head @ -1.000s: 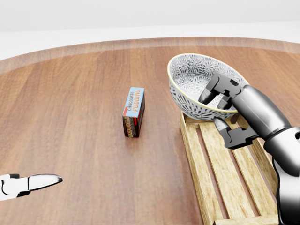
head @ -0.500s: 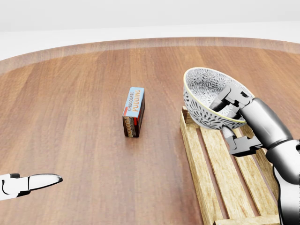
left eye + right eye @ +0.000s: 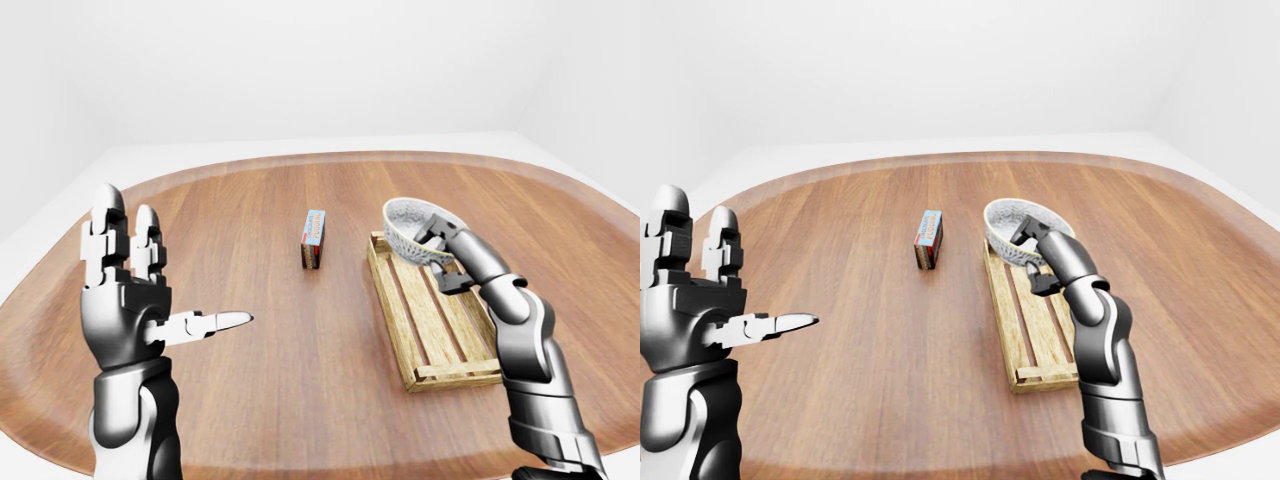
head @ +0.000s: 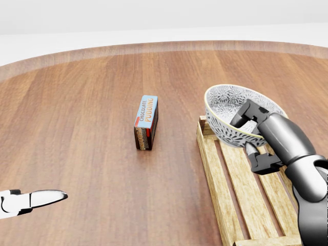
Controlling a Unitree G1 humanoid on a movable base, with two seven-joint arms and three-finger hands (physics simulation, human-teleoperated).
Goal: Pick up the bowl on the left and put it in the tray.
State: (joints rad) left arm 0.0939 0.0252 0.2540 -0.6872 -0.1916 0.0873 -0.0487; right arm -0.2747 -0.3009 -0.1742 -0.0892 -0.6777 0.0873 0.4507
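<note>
Left hand [image 3: 125, 300] was raised, fingers spread apart. Right hand [image 4: 269, 138] had its fingers clamped on the rim of the bowl [image 4: 228, 105], tilted over the top end of the tray [image 4: 233, 179] in the head view. Left of it, a pudding box [image 4: 146, 122] stood on the surface [image 4: 77, 128].

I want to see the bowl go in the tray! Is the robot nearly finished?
Nearly. Picked up: the bowl is off the table, gripped at its rim by the right hand. It hangs tilted over the top end of the tray in the head view. Left to do: set it down inside, let go. The left hand is open.
</note>
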